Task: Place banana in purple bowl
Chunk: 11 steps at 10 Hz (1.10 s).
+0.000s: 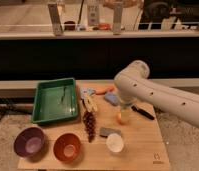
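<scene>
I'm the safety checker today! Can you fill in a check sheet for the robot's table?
Surface: wooden table, crowded with toys.
Job's things: banana lies near the middle, beside the green tray; purple bowl sits at the front left corner and looks empty.
Clutter: orange bowl, grape bunch, white cup, orange fruit, carrot piece, blue piece, black piece.
Grippers: tool hangs under the white arm, just above the orange fruit and to the right of the banana, not touching the banana.
Cables: nothing seen on the table.
Surroundings: dark wall behind, with a ledge and grey posts above.
</scene>
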Each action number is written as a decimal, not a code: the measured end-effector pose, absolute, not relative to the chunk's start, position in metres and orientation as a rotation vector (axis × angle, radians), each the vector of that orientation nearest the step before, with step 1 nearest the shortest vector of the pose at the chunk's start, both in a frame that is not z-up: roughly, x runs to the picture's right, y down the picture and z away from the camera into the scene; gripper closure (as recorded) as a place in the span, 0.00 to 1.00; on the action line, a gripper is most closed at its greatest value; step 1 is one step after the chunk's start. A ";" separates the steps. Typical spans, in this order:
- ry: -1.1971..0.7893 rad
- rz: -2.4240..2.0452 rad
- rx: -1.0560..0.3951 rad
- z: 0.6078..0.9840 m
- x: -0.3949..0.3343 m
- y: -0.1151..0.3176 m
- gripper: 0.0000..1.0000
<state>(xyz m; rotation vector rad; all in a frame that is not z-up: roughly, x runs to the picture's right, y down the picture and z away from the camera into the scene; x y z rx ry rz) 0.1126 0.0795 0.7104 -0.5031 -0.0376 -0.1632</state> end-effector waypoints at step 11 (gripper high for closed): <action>-0.086 -0.200 -0.413 0.741 0.017 0.045 0.20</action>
